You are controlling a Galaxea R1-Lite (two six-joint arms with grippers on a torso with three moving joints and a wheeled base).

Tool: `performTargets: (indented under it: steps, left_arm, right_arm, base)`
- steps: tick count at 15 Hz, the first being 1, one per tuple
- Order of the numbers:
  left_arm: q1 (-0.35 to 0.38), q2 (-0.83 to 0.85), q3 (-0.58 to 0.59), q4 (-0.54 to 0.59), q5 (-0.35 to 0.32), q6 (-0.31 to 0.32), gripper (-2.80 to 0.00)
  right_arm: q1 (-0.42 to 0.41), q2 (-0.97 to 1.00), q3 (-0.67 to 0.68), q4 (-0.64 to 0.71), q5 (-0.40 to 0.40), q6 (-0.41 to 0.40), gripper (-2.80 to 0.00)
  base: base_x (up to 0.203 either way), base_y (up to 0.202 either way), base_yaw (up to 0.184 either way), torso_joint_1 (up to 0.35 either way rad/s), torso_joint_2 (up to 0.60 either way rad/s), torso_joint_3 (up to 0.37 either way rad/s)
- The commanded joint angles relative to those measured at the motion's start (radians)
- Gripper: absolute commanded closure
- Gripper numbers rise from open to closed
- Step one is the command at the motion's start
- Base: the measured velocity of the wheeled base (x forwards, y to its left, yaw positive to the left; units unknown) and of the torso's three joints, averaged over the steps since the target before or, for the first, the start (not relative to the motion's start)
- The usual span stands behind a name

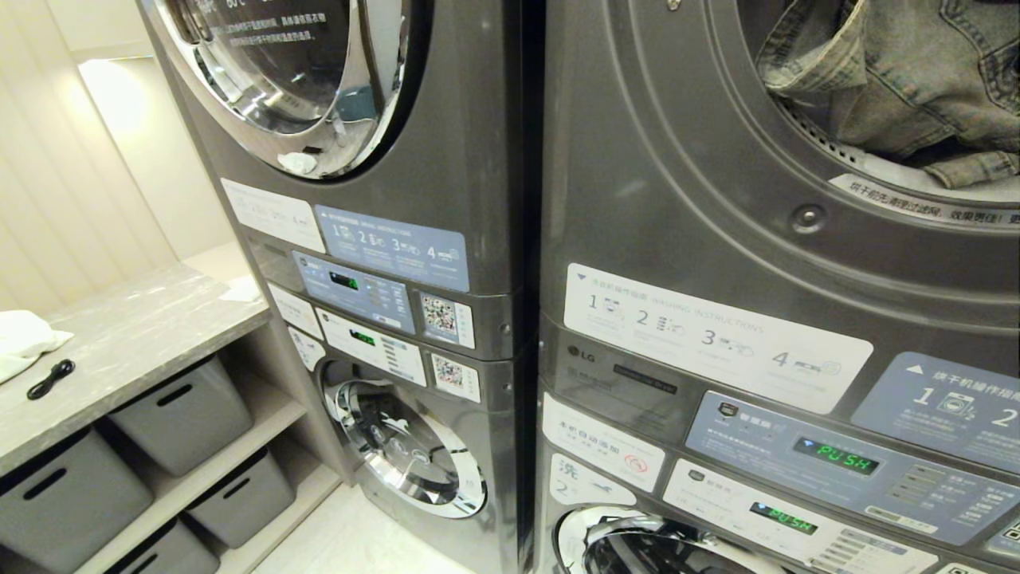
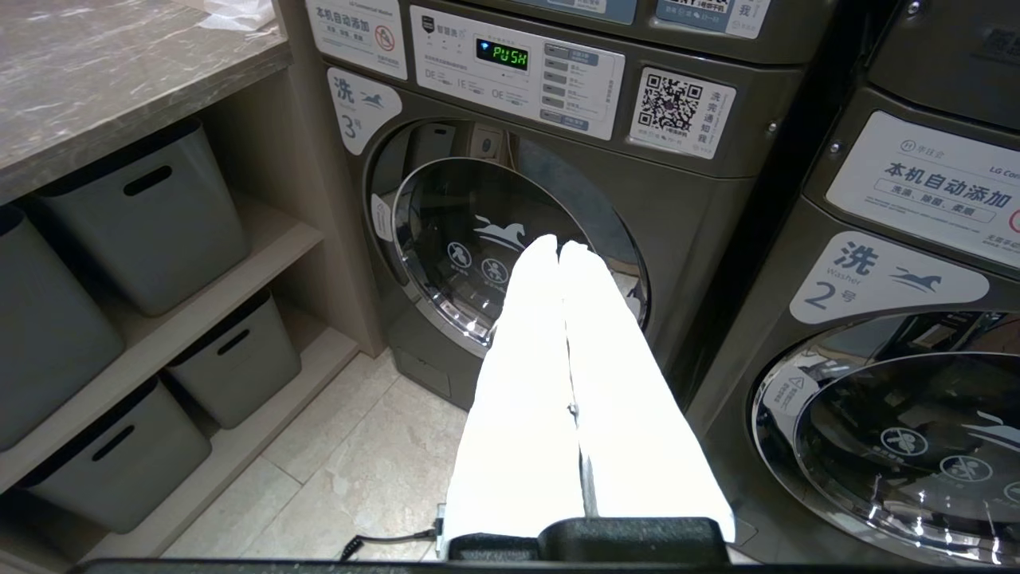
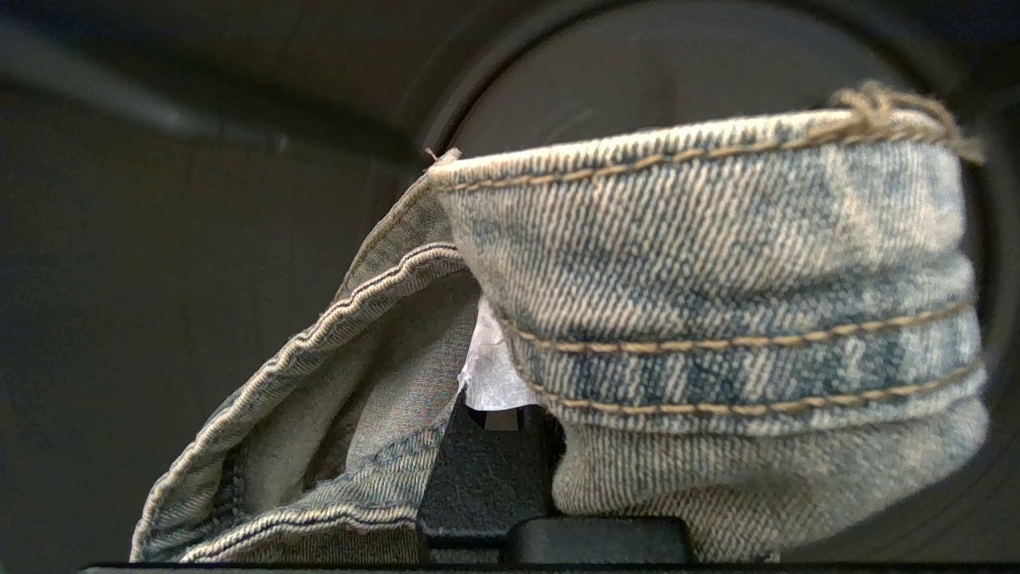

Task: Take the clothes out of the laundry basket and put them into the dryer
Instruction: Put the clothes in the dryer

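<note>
A faded blue denim garment (image 1: 900, 72) lies in the open drum of the upper right dryer (image 1: 717, 159), bunched over the drum's lower rim. In the right wrist view the same denim (image 3: 717, 271) is folded over my right gripper (image 3: 494, 383), which is shut on it; only a sliver of white finger shows under the cloth, with the dark round drum opening (image 3: 558, 80) behind. My left gripper (image 2: 559, 245) hangs parked and shut, holding nothing, in front of the door of the lower left washer (image 2: 478, 239). The laundry basket is out of view.
A second stack of machines (image 1: 382, 239) stands to the left, doors closed. Left of it a marble counter (image 1: 135, 335) carries a white cloth (image 1: 20, 339) and a black cable (image 1: 50, 378). Grey bins (image 1: 183, 414) fill the shelves below. Pale floor tiles (image 2: 351, 470) lie in front.
</note>
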Motion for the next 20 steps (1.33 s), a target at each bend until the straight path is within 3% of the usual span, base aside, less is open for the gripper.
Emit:
performTargets:
  steps: [1,4,6,8,11,12,20]
  left_arm:
    - [0.000,-0.003,0.000,0.000,0.000,0.000,0.00]
    - [0.000,-0.003,0.000,0.000,0.000,0.000,0.00]
    - [0.000,-0.003,0.000,0.000,0.000,0.000,0.00]
    - [0.000,-0.003,0.000,0.000,0.000,0.000,0.00]
    - [0.000,-0.003,0.000,0.000,0.000,0.000,0.00]
    - [0.000,-0.003,0.000,0.000,0.000,0.000,0.00]
    - [0.000,-0.003,0.000,0.000,0.000,0.000,0.00]
  right_arm:
    - [0.000,-0.005,0.000,0.016,-0.001,0.009,0.00]
    - [0.000,-0.044,0.037,0.136,-0.001,0.064,0.00]
    - [-0.006,-0.087,0.088,0.337,0.001,0.102,0.00]
    - [-0.015,-0.133,0.095,0.498,0.005,0.191,0.00]
    - [-0.017,-0.164,0.107,0.498,0.004,0.200,0.00]
    - [-0.018,-0.171,0.115,0.498,0.001,0.188,-2.80]
    - [-0.020,-0.257,0.187,0.503,-0.001,0.200,-2.80]
  base:
    - [0.000,0.000,0.000,0.000,0.00,0.000]
    - [0.000,0.000,0.000,0.000,0.00,0.000]
    - [0.000,0.000,0.000,0.000,0.00,0.000]
    - [0.000,0.000,0.000,0.000,0.00,0.000]
    - [0.000,0.000,0.000,0.000,0.00,0.000]
    - [0.000,0.000,0.000,0.000,0.00,0.000]
    - [0.000,0.000,0.000,0.000,0.00,0.000]
